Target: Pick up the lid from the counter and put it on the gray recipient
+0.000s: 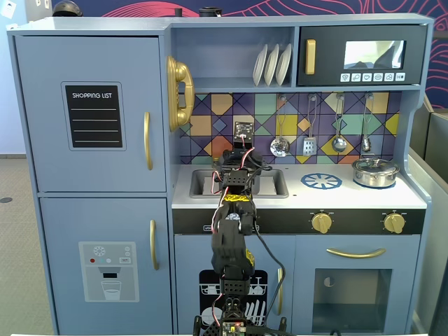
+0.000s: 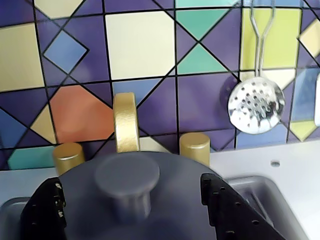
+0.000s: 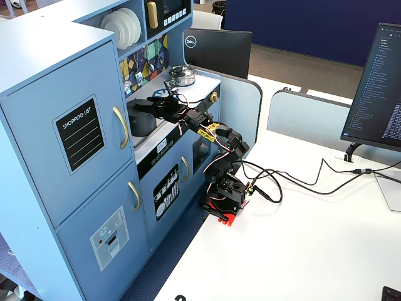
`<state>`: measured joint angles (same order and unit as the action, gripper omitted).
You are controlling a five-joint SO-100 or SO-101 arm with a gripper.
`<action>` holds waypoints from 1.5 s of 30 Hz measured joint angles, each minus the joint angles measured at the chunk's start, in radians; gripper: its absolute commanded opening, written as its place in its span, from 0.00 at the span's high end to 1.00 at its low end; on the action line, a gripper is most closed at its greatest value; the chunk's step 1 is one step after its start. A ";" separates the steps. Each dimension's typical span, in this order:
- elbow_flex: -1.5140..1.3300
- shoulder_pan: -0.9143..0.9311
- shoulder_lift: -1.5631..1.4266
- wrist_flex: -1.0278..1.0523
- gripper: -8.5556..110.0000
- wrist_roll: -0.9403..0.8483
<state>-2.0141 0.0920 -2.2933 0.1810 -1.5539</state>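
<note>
Two black fingers fill the bottom of the wrist view, one at each side of the lid, a matte dark-gray disc with a stubby centre knob. The gripper stands open around the lid: the fingers sit out at the disc's edges, well clear of the knob, and whether they touch the rim cannot be told. The lid lies over the sink, in front of the gold tap and its two gold knobs. It appears to rest on the pot, whose dark body shows below the arm in a fixed view, though the seating itself is out of sight.

The lid looks like light, rigid toy plastic, not fragile; its flat face offers nothing to pinch, so the knob seems the natural hold, with the smooth rim likelier to slip.

In a fixed view from the front the arm hides lid and pot entirely. The wrist view cuts off the lid's near edge and blurs it, and the pot's handles are not visible. A steel pot sits on the far burner
</note>
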 measured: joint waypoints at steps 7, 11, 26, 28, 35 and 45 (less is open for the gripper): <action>-0.014 -0.132 -0.331 0.440 0.92 0.011; -0.086 -0.137 -0.534 0.686 0.93 -0.009; -0.738 -0.201 -0.805 0.805 0.93 0.083; -0.841 -0.201 -0.805 0.741 0.93 0.107; -0.996 -0.213 -0.876 0.738 0.92 0.166; -0.988 -0.213 -0.887 1.150 0.90 0.100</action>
<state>-3.0020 -0.1212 -3.1799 1.3315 -1.4542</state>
